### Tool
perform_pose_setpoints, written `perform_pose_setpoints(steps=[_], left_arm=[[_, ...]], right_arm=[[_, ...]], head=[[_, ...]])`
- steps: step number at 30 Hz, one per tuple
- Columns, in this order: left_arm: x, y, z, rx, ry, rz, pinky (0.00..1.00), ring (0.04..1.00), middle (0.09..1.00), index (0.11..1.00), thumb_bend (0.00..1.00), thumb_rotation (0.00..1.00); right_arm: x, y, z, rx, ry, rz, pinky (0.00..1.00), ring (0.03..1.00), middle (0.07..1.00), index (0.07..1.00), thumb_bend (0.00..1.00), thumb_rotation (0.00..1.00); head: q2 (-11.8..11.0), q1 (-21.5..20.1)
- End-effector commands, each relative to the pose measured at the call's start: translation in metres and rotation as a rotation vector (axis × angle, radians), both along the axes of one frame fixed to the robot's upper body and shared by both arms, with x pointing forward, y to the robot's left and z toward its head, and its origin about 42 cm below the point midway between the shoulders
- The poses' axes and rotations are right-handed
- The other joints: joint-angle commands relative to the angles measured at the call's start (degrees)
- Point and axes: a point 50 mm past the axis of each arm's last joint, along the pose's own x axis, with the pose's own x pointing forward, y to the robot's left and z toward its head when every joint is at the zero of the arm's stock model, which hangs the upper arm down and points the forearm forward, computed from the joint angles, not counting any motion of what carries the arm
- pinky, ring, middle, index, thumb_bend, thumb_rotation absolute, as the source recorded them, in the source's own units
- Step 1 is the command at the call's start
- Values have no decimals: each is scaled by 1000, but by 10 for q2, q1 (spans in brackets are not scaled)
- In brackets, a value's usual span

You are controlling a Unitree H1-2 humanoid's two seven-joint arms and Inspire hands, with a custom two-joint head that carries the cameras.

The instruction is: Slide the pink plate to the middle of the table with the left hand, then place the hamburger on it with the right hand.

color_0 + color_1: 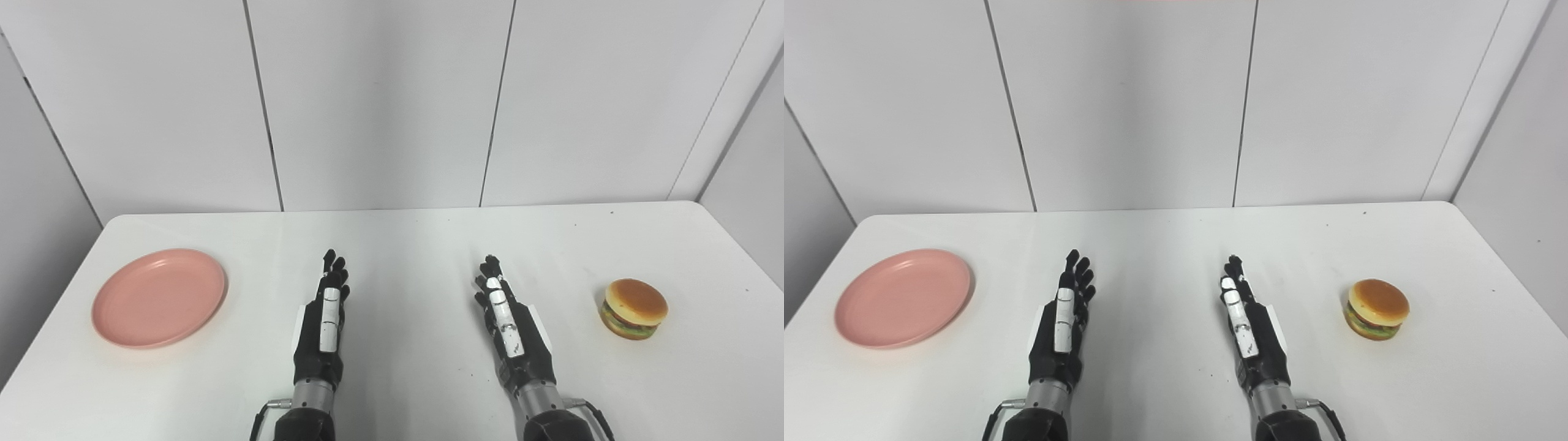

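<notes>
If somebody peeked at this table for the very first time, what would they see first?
Probably the pink plate, bright and empty at the table's left side, and the hamburger sitting alone at the right. Between them the robot's black left hand and right hand wait side by side, open and holding nothing.

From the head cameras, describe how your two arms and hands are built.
The left hand and the right hand are alike: black fingers and palms, white plates along the back, silver metal wrist cuffs, black forearms. A thin black cable loops beside each wrist.

pink plate (158, 297): empty, flat, table's left | hamburger (634, 308): upright, table's right
</notes>
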Motion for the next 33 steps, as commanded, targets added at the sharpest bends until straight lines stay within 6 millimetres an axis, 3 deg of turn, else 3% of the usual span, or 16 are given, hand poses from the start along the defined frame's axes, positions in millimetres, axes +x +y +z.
perform_pose_setpoints(steps=[1,23,29,33], left_arm=[[-15,5,-29,-6,97,5,1000,1000,1000,1000,770,1000],[-14,6,-30,6,98,5,1000,1000,1000,1000,769,1000],[-14,0,-27,3,84,12,1000,1000,1000,1000,772,1000],[-8,-3,-11,58,16,1,1000,1000,1000,1000,763,1000]], right_arm=[[8,3,21,3,-105,8,1000,1000,1000,1000,658,915],[8,3,22,-5,-85,36,1000,1000,1000,1000,651,881],[5,-4,19,1,-89,45,1000,1000,1000,1000,626,886],[3,-12,15,28,-89,44,1000,1000,1000,1000,576,925]], head=[[0,0],[-6,7],[-23,73],[-39,138]])
